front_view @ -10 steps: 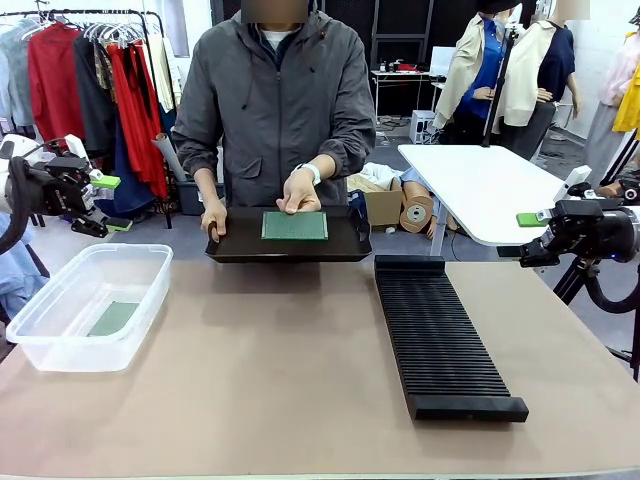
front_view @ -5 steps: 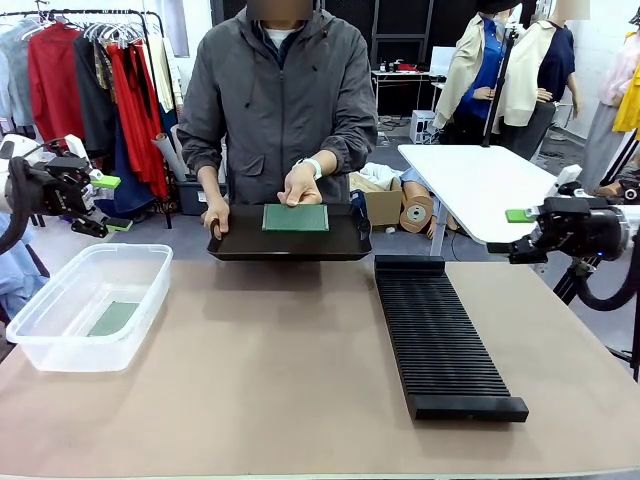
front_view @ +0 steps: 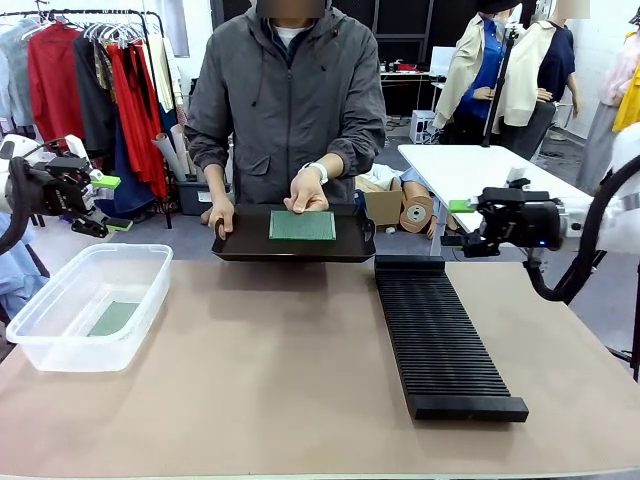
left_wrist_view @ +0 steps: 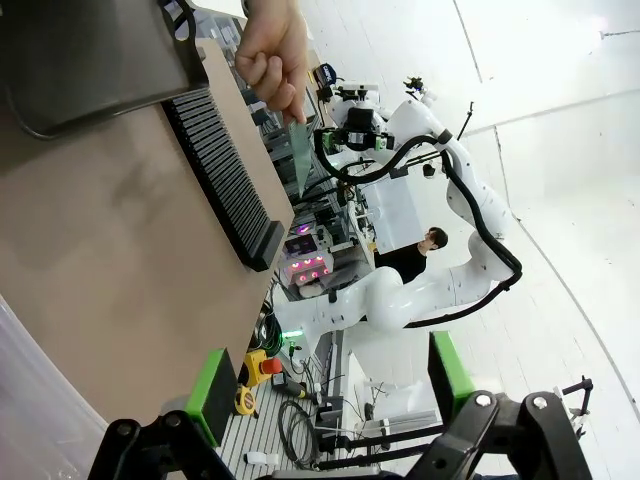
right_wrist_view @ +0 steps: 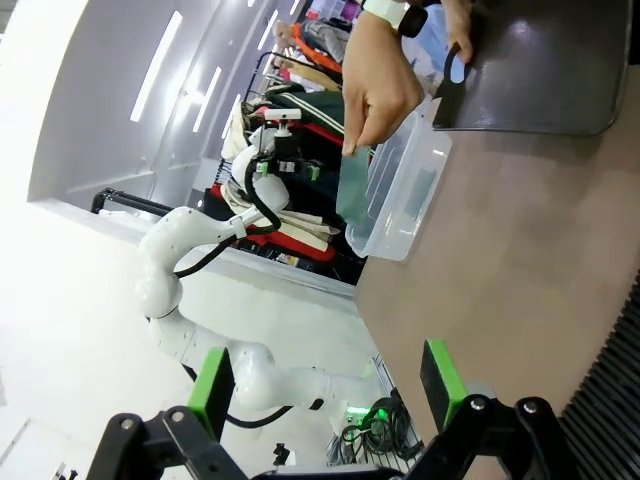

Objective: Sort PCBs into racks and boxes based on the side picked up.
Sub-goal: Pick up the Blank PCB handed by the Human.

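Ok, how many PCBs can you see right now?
2. One PCB held by the person's hand over the black tray; another PCB lying in the clear tub. Others could be hidden.

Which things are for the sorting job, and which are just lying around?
For the job: the held PCB in the person's hand, the other PCB in the clear tub, the black rack, the black tray.
Just lying about: the hanging clothes, the white table, the cardboard box.
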Available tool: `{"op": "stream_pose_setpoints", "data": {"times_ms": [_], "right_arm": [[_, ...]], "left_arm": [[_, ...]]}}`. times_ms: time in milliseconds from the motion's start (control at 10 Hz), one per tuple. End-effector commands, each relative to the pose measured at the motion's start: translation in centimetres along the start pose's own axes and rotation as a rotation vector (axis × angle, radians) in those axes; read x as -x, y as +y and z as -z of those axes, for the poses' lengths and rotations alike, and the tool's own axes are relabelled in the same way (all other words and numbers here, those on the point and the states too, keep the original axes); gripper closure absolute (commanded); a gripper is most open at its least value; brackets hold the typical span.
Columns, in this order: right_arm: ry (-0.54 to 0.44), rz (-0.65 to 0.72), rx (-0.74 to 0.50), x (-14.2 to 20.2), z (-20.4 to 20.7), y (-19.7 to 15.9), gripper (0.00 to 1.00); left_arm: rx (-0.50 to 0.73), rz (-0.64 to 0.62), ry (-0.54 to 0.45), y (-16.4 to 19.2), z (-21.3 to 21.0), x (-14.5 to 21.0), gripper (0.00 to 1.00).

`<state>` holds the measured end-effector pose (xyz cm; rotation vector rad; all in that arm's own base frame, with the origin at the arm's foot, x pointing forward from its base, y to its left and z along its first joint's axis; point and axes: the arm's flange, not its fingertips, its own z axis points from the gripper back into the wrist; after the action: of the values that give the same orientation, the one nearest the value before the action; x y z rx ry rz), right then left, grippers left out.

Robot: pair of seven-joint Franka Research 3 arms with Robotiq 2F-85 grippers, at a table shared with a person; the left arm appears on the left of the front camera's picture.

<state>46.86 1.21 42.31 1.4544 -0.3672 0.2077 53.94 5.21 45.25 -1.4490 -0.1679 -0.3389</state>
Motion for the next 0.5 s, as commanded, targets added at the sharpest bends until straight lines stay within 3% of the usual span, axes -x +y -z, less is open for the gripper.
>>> {"op": "stream_pose_setpoints", "data": {"times_ms": [0,400], "right_arm": [[-0.007,0.017,0.016,-0.9,2.3,1.2,0.00],[0.028,0.014,0.024,-2.7,7.0,1.2,0.00]], "left_arm": [[-0.008,-0.005,0.001,-0.2,-0.1,0.1,0.00],[-0.008,-0.005,0.001,-0.2,-0.1,0.1,0.00]]}}
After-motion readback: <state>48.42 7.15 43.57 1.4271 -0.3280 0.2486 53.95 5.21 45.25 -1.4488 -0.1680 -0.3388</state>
